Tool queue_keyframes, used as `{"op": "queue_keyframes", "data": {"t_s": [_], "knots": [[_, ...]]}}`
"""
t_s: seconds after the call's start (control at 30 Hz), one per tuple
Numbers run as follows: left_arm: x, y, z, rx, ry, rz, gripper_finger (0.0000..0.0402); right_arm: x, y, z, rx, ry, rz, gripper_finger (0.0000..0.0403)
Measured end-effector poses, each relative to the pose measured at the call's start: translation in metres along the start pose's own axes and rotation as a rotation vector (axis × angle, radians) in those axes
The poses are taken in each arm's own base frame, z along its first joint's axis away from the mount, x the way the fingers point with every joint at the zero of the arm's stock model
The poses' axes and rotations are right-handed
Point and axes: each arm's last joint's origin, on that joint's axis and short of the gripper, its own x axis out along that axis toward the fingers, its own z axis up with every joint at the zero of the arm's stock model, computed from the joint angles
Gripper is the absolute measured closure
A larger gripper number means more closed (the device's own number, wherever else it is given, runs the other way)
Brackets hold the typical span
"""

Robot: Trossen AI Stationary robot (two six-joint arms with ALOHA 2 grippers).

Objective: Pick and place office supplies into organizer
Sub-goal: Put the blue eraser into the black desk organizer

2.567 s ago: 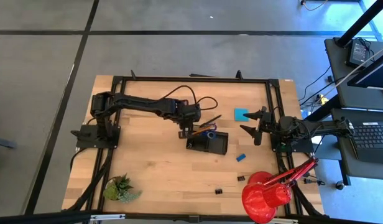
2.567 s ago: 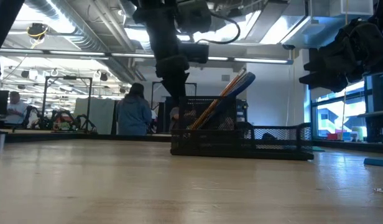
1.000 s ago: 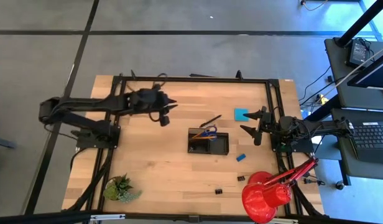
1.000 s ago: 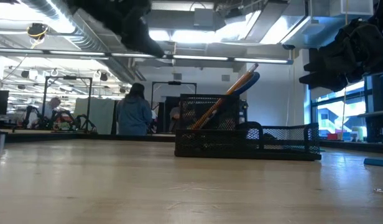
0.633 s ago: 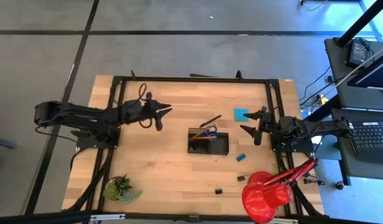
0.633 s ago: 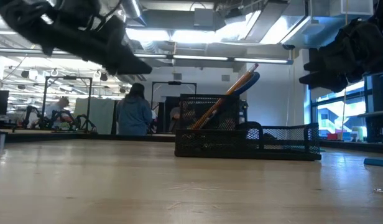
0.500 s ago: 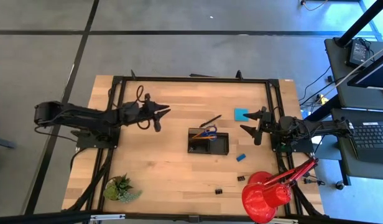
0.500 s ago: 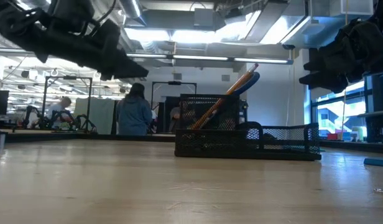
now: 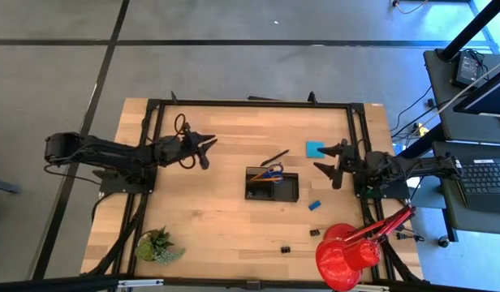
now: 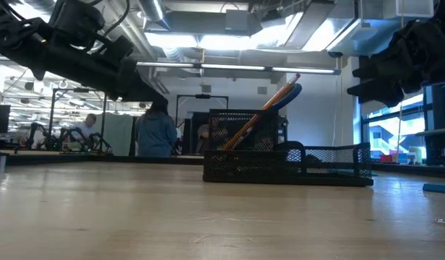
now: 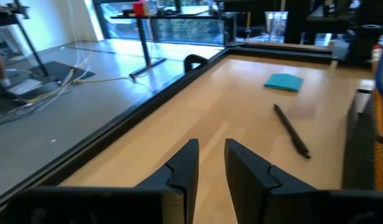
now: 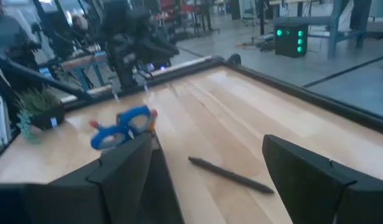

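Already the organizer (image 9: 271, 185) at mid-tabletop holds the blue-handled scissors (image 9: 272, 171) and an orange pencil (image 10: 260, 115) leaning upright, while the black pen (image 9: 275, 156) lies loose just beyond it, the blue note pad (image 9: 315, 149) farther toward the right arm, and the eraser (image 9: 314, 205) and binder clips (image 9: 299, 240) on the near side. That pen looks light, stiff and prone to roll, so a pinch across its middle seems safest. Left tool (image 9: 204, 150) hovers near its own base, well apart from the tray, fingers narrowly parted and empty; right tool (image 9: 332, 161) waits wide open and empty beside the note pad, over a pale wooden tabletop (image 9: 209, 211) with an open workshop behind.
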Motion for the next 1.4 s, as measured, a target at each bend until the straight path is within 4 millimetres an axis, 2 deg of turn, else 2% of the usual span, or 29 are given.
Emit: {"op": "queue_keyframes", "data": {"t_s": [0.13, 0.37, 0.53, 0.67, 0.87, 1.03, 1.13, 1.27, 1.4], "knots": [[0.000, 0.000, 0.000, 0.000, 0.000, 0.010, 0.0329, 0.000, 0.001, 0.005, 0.069, -0.048, 0.014, 0.0092], [0.000, 0.000, 0.000, 0.001, 0.000, 0.011, 0.0329, -0.001, 0.006, 0.023, -0.076, -0.055, 0.042, 0.0092], [0.000, 0.000, 0.000, 0.001, 0.001, 0.011, 0.0329, 0.007, 0.013, 0.036, -0.223, 0.016, 0.034, 0.0092], [0.000, 0.000, 0.000, 0.001, 0.001, 0.011, 0.0329, 0.020, 0.021, 0.045, -0.301, 0.190, 0.011, 0.0092], [0.000, 0.000, 0.000, 0.001, 0.001, 0.011, 0.0329, 0.039, 0.036, 0.053, -0.334, 0.592, -0.049, 0.0092], [0.000, 0.000, 0.000, 0.001, 0.001, 0.011, 0.0329, 0.054, 0.063, 0.067, -0.323, 0.838, -0.004, 0.0092], [0.000, 0.000, 0.000, 0.001, 0.002, 0.011, 0.0329, 0.059, 0.080, 0.072, -0.373, 0.947, 0.009, 0.0093], [0.000, 0.000, 0.000, 0.002, 0.002, 0.011, 0.0329, 0.065, 0.100, 0.064, -0.425, 1.069, -0.001, 0.0093], [0.000, 0.000, 0.000, 0.002, 0.002, 0.011, 0.0329, 0.068, 0.118, 0.042, -0.477, 1.153, 0.040, 0.0093]]}}
